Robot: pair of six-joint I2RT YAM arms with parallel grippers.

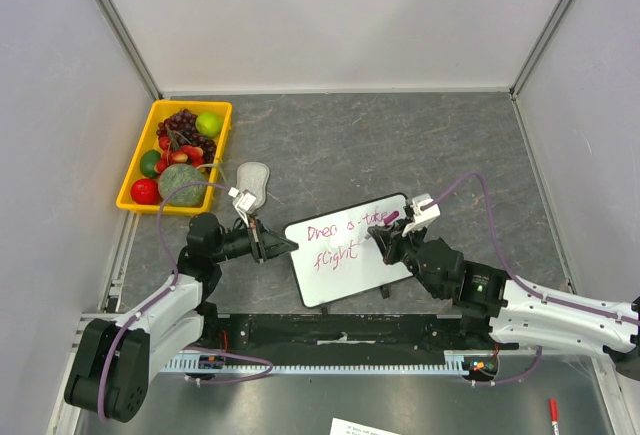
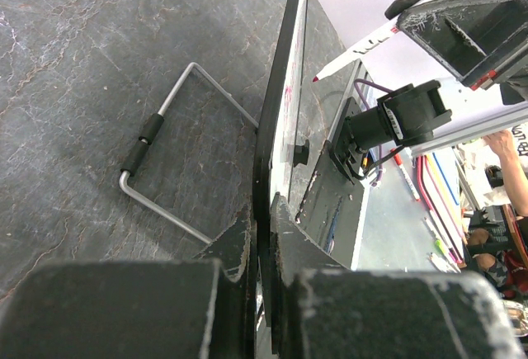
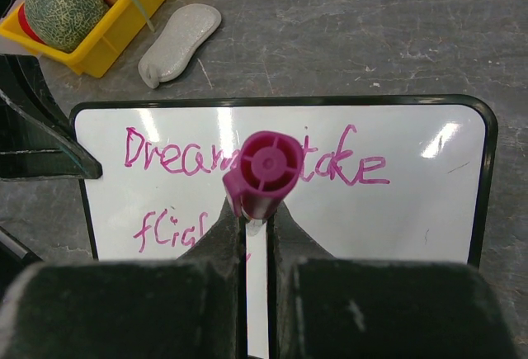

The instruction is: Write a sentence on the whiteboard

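At the far left corner of the grey tabletop (image 1: 400, 135) we list a yellow bin (image 1: 135, 155) of fruit: a netted melon (image 1: 180, 184), a green apple (image 1: 208, 123), dark grapes (image 1: 183, 120) and several red pieces.

Just beside the bin's right wall, toward the middle, we record a grey oval eraser pad (image 1: 253, 179) lying flat.

Next, toward the near edge, we note the left hand (image 1: 285, 246). It is closed on the left edge of the whiteboard (image 1: 345, 280), with the black frame pinched between its two fingers. The left wrist view shows the board edge-on, with a bent wire stand (image 2: 143, 143) on the tabletop behind it.

We place the whiteboard itself close to the near edge, about midway along it. It sits askew, its right end farther from that edge than its left.

On its white face we enter the sentence (image 1: 335, 257) in magenta-pink strokes. The upper line begins "Dream" and ends "take". The lower line reads "flight" from above.

At the board's right end we log the right hand (image 3: 256, 225), clamped around a magenta marker (image 3: 264, 165). The marker's butt end faces the wrist camera and hides part of the upper line. We cannot tell whether its tip touches the board.

Beyond the near right corner, on the lower surface, we count a pen (image 1: 552, 412) with a red cap.
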